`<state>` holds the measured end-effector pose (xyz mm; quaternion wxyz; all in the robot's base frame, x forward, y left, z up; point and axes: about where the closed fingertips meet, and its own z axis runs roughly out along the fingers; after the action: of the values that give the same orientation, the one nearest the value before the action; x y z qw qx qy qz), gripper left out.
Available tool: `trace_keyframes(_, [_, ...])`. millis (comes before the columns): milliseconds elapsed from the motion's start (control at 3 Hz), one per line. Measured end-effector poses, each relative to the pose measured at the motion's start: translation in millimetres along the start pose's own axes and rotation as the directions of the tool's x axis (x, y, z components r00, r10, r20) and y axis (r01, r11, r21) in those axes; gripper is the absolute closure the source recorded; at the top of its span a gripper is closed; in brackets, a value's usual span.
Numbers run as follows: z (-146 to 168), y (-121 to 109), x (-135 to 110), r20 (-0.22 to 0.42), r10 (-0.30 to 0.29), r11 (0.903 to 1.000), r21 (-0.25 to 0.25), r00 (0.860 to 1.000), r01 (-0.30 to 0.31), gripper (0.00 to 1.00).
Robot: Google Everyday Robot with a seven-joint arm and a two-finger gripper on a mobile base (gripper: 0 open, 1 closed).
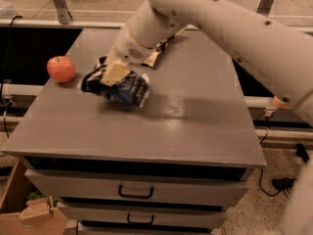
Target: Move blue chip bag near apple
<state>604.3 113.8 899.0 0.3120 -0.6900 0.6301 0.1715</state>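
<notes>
Holding the blue chip bag (128,88) is the gripper (112,76), which sits just to the right of the apple (61,69). The claw is pinching the top of the bag. One tan finger (116,72) lies flat on the dark foil, and the other one is hidden behind the bag.

The bag is crumpled and dark blue with white edges. It is near the apple, on the apple's right side, with a small gap of bare gray between them. They do not touch. There is a shadow under the bag, and the bag hangs a little above the top.

The big white arm (230,28) comes in from far to the right of the apple and above it, and slants down to the claw.

A bit of the brown chip bag (157,53) peeks out from behind the arm, to the right of the apple and farther back.

The apple is round and red-orange, and it stands close to the left edge of the gray table (195,116). Below the apple, on the front of the table, are drawers (136,187) with dark handles. A cardboard box (27,217) sits on the floor far below the apple.
</notes>
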Motion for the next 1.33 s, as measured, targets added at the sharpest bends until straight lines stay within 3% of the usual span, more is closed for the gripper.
trace_keyframes(333, [36.8,-26.5,-34.3,0.024,-0.062,0.998,0.012,0.998,0.061,1.0])
trace_keyframes(667, [57.7,-47.4,-52.4,0.015,-0.098,0.9941,0.048,0.995,0.097,0.84])
trace_keyframes(1333, [60.0,-74.1,-50.1,-0.019,-0.118,0.9862,0.115,0.993,0.119,0.37])
